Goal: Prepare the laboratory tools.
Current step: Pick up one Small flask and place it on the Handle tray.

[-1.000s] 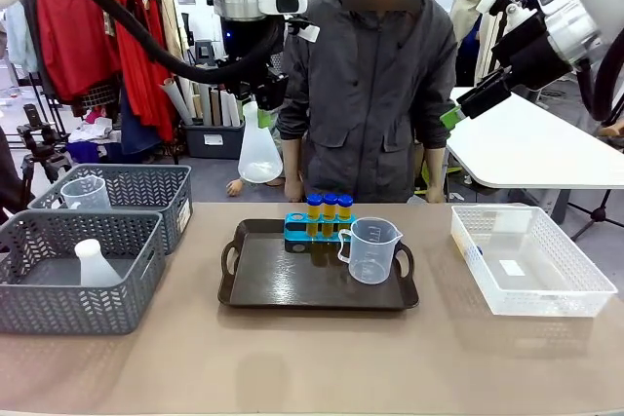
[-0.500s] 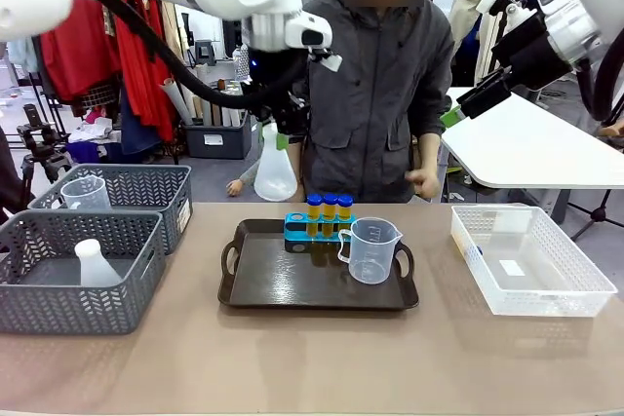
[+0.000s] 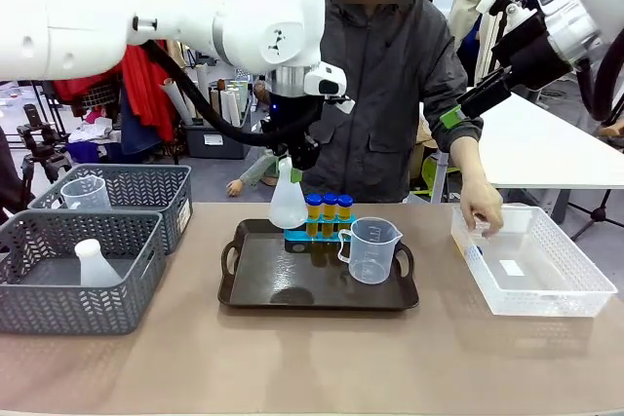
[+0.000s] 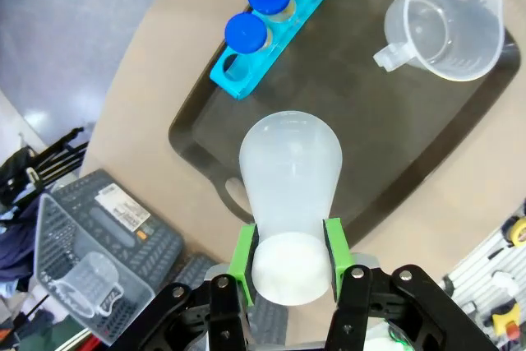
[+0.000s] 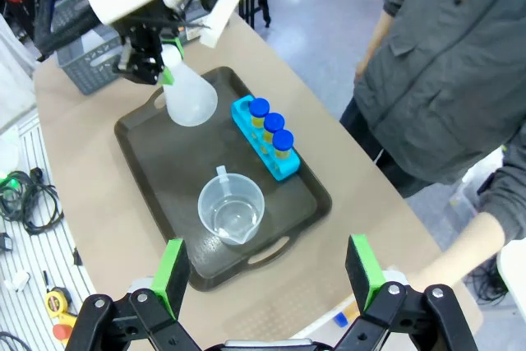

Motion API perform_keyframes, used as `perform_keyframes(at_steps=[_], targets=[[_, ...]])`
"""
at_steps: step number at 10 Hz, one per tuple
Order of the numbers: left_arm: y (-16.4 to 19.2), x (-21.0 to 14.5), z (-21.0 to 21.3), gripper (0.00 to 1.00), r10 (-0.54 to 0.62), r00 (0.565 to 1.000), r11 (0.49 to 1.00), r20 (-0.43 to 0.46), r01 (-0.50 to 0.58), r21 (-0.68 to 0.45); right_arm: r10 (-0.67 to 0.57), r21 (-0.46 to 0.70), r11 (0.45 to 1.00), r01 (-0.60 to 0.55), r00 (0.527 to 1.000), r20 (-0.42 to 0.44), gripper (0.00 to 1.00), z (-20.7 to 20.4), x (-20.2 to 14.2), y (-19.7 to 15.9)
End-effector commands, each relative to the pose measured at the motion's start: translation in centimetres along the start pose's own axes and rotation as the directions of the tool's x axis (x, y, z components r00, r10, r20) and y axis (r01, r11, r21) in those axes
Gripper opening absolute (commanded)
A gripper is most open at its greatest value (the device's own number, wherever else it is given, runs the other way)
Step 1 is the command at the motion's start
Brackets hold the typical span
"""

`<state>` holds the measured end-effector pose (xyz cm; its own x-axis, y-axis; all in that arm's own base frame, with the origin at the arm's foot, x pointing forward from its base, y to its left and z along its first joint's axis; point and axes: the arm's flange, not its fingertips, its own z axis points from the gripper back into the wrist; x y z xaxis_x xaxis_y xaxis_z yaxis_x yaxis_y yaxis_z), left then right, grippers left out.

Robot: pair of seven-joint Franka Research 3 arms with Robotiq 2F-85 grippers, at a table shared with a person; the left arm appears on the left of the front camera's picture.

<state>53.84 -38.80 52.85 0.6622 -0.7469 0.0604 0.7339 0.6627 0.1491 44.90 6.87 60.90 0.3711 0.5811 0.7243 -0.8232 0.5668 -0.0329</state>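
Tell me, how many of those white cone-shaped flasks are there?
2: one flask hangs from the left pincer over the tray; another flask lies in the near grey basket.

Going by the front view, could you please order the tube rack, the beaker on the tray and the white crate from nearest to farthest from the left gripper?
From the left gripper, shut on the flask:
1. Tube rack, just beside the flask at the tray's back.
2. Beaker, on the tray's right half.
3. White crate, far right on the table.
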Motion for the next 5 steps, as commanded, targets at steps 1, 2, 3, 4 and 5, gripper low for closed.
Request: perform_keyframes(at_steps=[1,2,3,4,5], targets=[[0.0,0.6,-2.3,0.00,-0.046,0.999,0.999,-0.005,0.046,0.026,-0.012,0.018,1.000,0.012,0.999,0.030,1.00,0.0,0.2,-0.1],[-0.2,1.1,-3.9,0.00,-0.050,0.998,0.999,-0.029,0.050,0.001,-0.012,0.018,1.000,0.012,0.999,0.030,1.00,0.0,0.2,-0.1],[-0.6,1.5,-5.1,0.00,-0.061,0.997,0.998,-0.042,0.060,-0.017,-0.012,0.018,1.000,0.012,0.999,0.030,1.00,0.0,0.2,-0.1],[-0.8,1.8,-6.0,0.00,-0.068,0.996,0.997,-0.054,0.067,-0.037,-0.012,0.018,1.000,0.012,0.999,0.030,1.00,0.0,0.2,-0.1],[-0.9,1.9,-6.8,0.00,-0.071,0.995,0.996,-0.067,0.068,-0.052,-0.012,0.018,1.000,0.012,0.999,0.030,1.00,0.0,0.2,-0.1]])
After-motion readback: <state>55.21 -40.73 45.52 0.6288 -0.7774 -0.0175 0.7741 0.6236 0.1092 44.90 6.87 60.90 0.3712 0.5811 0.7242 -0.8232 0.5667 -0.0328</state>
